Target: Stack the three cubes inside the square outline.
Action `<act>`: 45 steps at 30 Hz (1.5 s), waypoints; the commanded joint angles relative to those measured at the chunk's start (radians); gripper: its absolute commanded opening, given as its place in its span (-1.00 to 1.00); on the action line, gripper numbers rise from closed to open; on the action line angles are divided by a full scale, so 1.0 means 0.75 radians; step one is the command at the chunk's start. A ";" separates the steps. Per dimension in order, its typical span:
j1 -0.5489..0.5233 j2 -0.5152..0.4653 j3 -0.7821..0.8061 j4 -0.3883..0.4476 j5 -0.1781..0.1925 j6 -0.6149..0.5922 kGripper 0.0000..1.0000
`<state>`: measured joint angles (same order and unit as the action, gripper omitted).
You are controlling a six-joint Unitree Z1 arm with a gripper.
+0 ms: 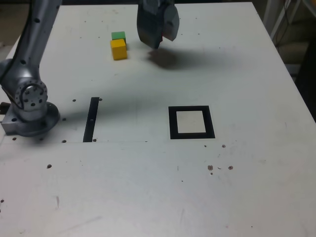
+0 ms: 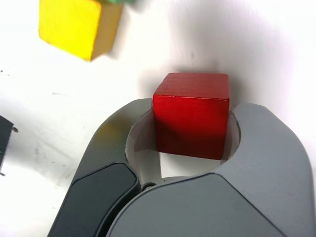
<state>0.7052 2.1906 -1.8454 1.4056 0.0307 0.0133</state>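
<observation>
Seeing the claw at the top middle of the frame in the exterior view, looking blurred there. Seeing in the wrist view the red cube between the two fingers, being held by its opposite sides. In the exterior view, finding only a small red part of this cube beside the fingers.

Finding the yellow cube in the upper left part of the exterior view, resting on the desk. Seeing the green cube just behind it, being partly covered by it; not being able to tell if touching.

Noticing the square outline right of the middle in the exterior view, lying flat, with only its pale centre showing inside. Seeing also the black strip left of the middle, and the arm reaching up along the left side.
</observation>
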 commanded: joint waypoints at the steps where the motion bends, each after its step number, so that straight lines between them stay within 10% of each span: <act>1: -0.030 -0.037 0.014 0.005 0.002 0.030 -0.30; 45: -0.930 -0.291 0.339 -0.052 0.045 0.040 -0.30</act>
<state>0.0135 1.9622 -1.5843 1.3626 0.0663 0.0465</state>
